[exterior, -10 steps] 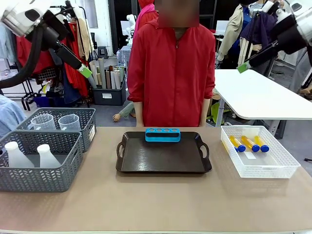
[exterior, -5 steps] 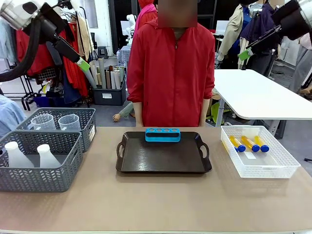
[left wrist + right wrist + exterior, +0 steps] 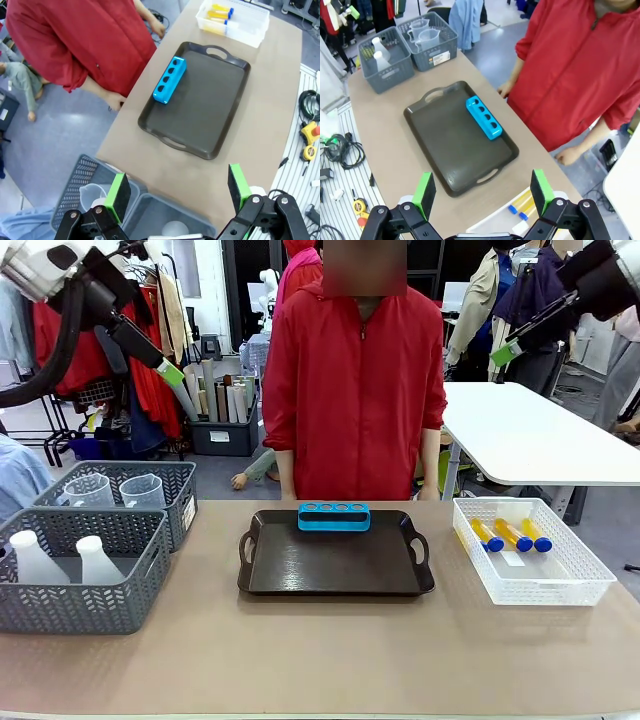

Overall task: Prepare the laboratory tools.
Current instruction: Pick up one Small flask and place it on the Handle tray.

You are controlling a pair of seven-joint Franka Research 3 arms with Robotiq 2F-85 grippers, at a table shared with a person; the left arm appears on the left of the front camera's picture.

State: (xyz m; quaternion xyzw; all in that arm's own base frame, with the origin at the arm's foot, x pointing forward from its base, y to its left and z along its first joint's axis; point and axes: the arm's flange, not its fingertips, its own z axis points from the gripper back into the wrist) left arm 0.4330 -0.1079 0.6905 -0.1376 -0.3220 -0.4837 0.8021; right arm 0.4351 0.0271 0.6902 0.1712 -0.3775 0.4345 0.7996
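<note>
A blue four-hole tube rack (image 3: 334,516) stands empty at the far edge of a dark tray (image 3: 335,580) in the table's middle. Three blue-capped tubes of orange liquid (image 3: 510,534) lie in a white lattice bin at the right. Two white conical flasks (image 3: 35,558) stand in the near grey basket at the left, and two clear jugs (image 3: 143,490) in the basket behind it. My left gripper (image 3: 178,186) is open and empty, high above the left baskets. My right gripper (image 3: 482,187) is also open and empty, high above the table's right side.
A person in a red jacket (image 3: 350,390) stands at the far edge behind the tray, arms down. The white lattice bin (image 3: 560,585) is at the right and the grey baskets (image 3: 90,605) at the left. Bare tabletop (image 3: 320,660) lies in front of the tray.
Both grippers have risen a little since a second ago, the right one more. Nothing on the table has moved.
</note>
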